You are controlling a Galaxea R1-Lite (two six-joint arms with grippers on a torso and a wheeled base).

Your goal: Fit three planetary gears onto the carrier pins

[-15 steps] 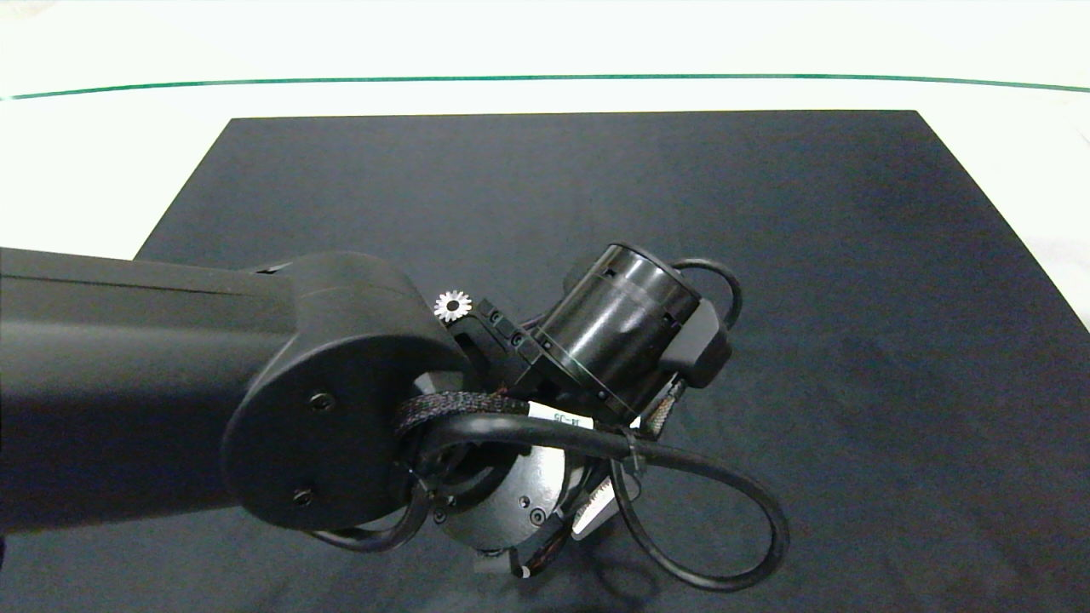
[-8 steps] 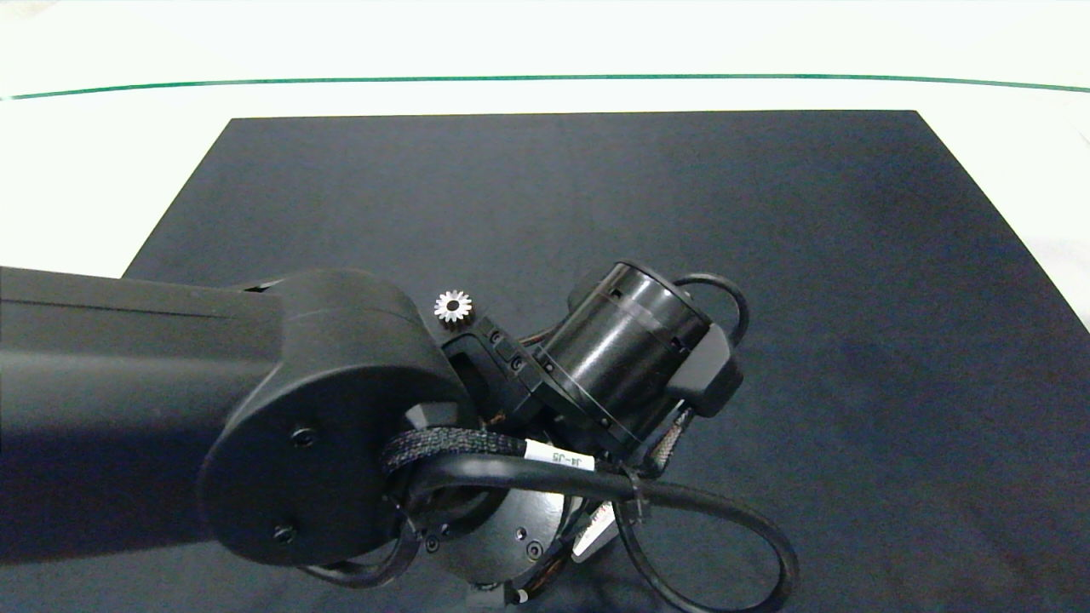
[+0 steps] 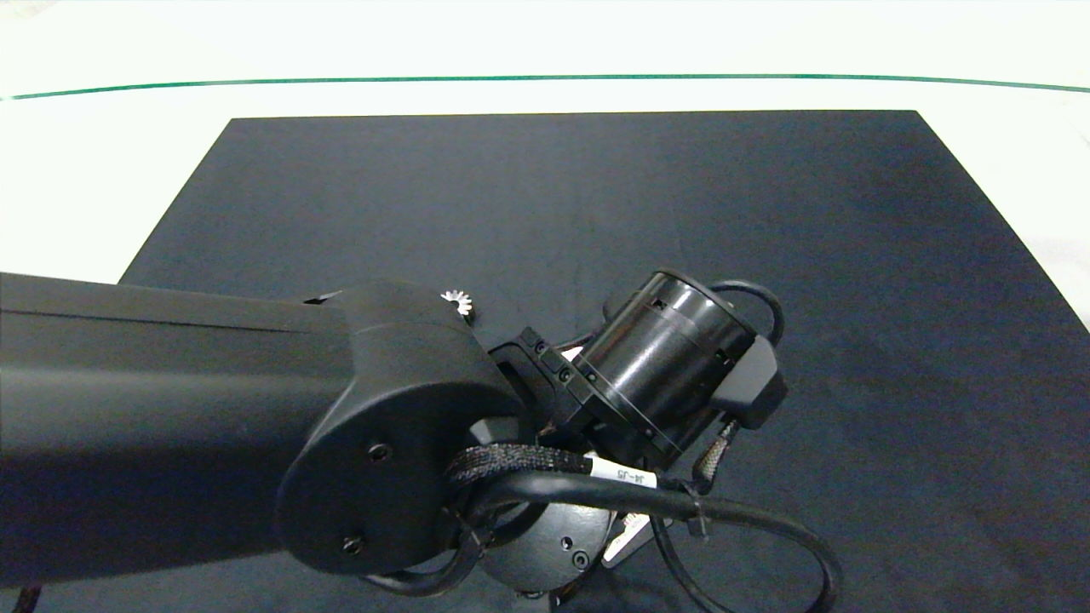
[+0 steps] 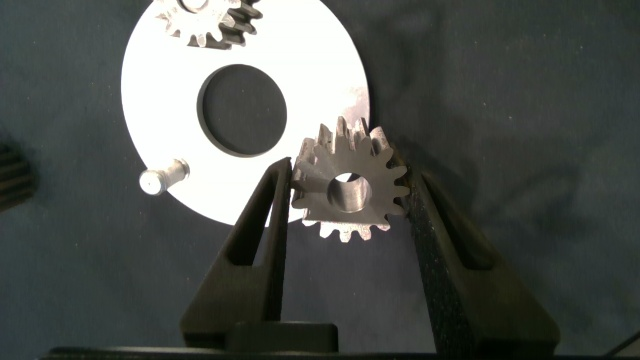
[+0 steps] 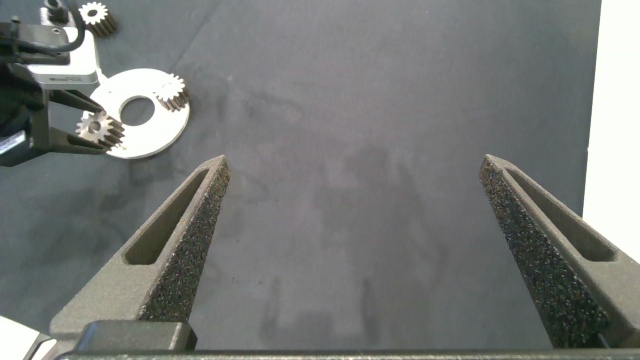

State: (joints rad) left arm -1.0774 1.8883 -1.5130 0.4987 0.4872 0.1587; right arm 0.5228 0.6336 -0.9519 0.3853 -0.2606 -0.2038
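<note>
Your left gripper [image 4: 345, 195] holds one gear [image 4: 351, 182] clamped between its two fingers, hanging over the rim of the white disc [image 4: 320, 70] on the dark mat [image 3: 596, 196]. One gear [image 4: 205, 20] already sits on the disc at its far side, and a bare pin [image 4: 160, 180] stands upright at the rim, off to one side of your held gear. I cannot tell whether a third pin lies under the gear you carry (it would be hidden there). The last gear [image 3: 457, 301] lies on the mat, just beyond the left arm's elbow in the head view.

To do this step well, line the gear's bore up squarely over the pin you choose before lowering, and keep the gear level, since a tilted bore will likely jam on the pin's tip. The teeth need no turn to clear the seated gear.

Your right gripper [image 5: 365, 250] hangs wide apart and empty, well away from the disc.
</note>
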